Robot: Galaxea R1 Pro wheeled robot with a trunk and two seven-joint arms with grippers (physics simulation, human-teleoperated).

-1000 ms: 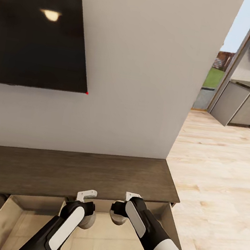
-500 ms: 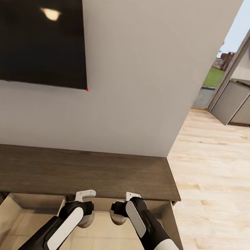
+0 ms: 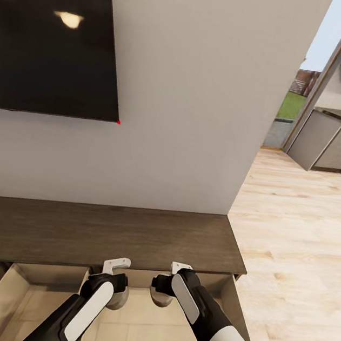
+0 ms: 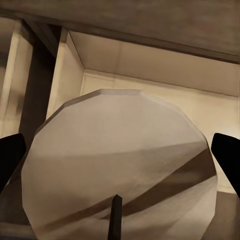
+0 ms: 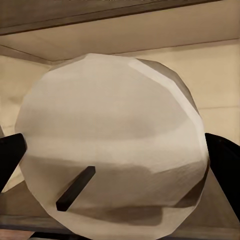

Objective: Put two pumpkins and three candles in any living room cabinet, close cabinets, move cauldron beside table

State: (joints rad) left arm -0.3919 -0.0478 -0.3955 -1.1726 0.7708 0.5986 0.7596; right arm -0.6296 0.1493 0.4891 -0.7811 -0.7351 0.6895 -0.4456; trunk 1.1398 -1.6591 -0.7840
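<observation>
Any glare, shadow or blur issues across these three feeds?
Head view: ceiling-light reflections glare on the dark TV screen; the rest is sharp, and the open drawer is lit evenly. Left wrist view: a candle sits very near the lens, soft-edged and banded with shadow, its wick dark. Right wrist view: another candle looms close, its underside shaded.
</observation>
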